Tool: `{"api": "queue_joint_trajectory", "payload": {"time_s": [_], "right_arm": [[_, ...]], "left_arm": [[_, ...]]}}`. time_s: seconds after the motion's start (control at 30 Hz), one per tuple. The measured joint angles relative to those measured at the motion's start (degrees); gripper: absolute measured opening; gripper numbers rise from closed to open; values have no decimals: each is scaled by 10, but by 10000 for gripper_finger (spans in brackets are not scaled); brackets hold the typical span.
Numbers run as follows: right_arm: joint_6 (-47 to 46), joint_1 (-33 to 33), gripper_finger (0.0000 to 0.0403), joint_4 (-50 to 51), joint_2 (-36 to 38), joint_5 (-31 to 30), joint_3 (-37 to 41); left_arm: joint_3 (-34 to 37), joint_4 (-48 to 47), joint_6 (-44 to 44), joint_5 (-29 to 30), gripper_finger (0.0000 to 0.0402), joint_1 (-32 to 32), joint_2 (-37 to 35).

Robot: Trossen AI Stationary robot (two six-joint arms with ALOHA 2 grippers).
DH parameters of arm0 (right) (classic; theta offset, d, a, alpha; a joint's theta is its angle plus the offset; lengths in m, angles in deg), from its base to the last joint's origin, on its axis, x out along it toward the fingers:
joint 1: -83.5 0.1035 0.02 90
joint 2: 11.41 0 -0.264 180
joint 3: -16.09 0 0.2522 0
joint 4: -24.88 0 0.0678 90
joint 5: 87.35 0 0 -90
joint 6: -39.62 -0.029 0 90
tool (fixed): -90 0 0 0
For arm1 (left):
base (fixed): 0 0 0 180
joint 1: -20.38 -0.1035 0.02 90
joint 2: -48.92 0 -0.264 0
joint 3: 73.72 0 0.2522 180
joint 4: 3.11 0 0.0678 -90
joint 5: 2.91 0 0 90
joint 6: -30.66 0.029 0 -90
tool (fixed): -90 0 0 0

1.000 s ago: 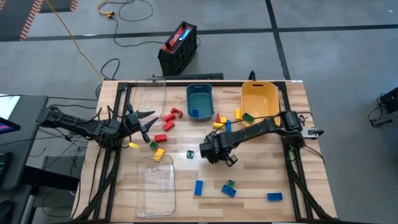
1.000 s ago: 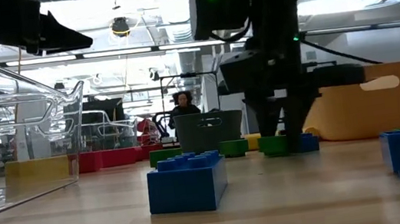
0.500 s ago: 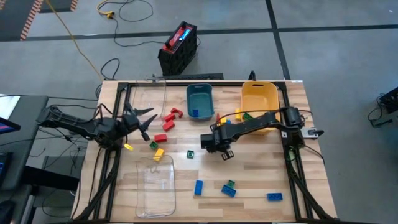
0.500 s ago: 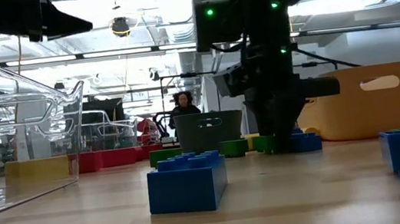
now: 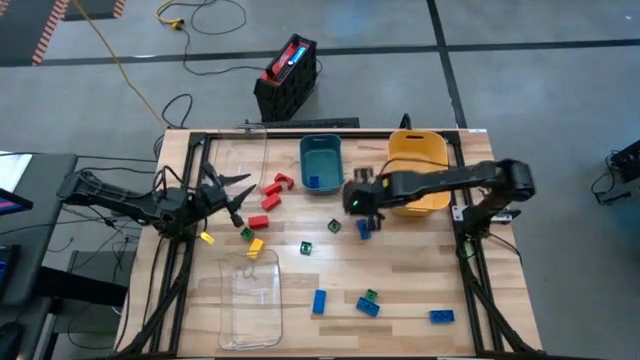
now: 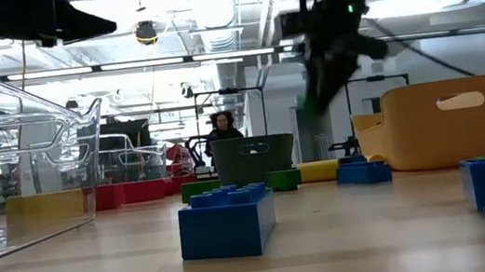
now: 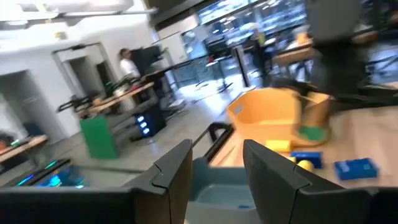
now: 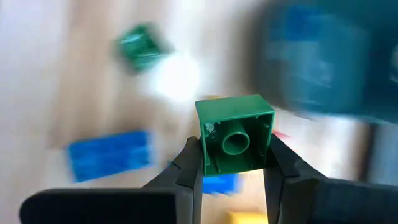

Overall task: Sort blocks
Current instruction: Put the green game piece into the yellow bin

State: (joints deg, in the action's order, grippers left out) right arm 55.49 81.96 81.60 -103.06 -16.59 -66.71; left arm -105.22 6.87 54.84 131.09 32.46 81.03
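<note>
My right gripper (image 8: 234, 163) is shut on a green block (image 8: 235, 121) and hangs in the air near the teal bin (image 5: 321, 162) and the yellow bin (image 5: 417, 160); in the low view it (image 6: 317, 98) is well above the table. My left gripper (image 5: 238, 192) waits open at the table's left, above the red blocks (image 5: 270, 200). Other blocks lie flat on the wood: blue (image 5: 319, 300), (image 5: 441, 316), green (image 5: 306, 247), (image 5: 333, 226), yellow (image 5: 255, 246). My right gripper pinches the green block by two opposite side walls (image 8: 205, 155), one finger (image 8: 188, 167) on each. The block's hollow underside with its round tube (image 8: 235, 143) faces the wrist camera. It is lifted clear of the table.
A clear plastic tray (image 5: 250, 295) lies at the near left, another clear tray (image 5: 240, 150) at the far left. A blue block (image 6: 227, 221) sits close to the low camera. A black crate (image 5: 287, 75) stands on the floor beyond the far edge. A person (image 6: 221, 129) sits far behind.
My right gripper has risen from the middle of the table and swung toward the far edge, to between the two bins. The green block, which was low at the table, has gone up with it and now hangs clear.
</note>
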Motion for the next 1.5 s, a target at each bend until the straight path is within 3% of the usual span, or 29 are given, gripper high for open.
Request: {"api": "queue_joint_trajectory", "payload": {"time_s": [0.1,0.23,0.33,0.5,0.8,1.1,1.3,1.5], "right_arm": [[-37,-21,98,0,56,-52,0],[-140,-68,106,13,129,-81,0],[-206,-117,116,36,172,-82,0],[-263,-196,119,148,204,-53,-1],[-336,-237,122,256,196,28,-1],[-363,-252,122,329,142,44,-1],[-305,-276,122,316,67,69,-1],[-231,-344,123,270,16,75,-1]], "left_arm": [[-1,28,-1,-29,140,-9,20],[-42,15,-17,-5,139,-35,46],[-88,-52,-45,-10,139,-46,58],[-139,-174,-93,-67,139,-47,68],[-143,-194,-162,-139,139,-47,71],[-143,-174,-160,-143,139,-47,101],[-143,-167,-159,-143,139,-47,128],[-143,-166,-157,-143,139,-47,128]]}}
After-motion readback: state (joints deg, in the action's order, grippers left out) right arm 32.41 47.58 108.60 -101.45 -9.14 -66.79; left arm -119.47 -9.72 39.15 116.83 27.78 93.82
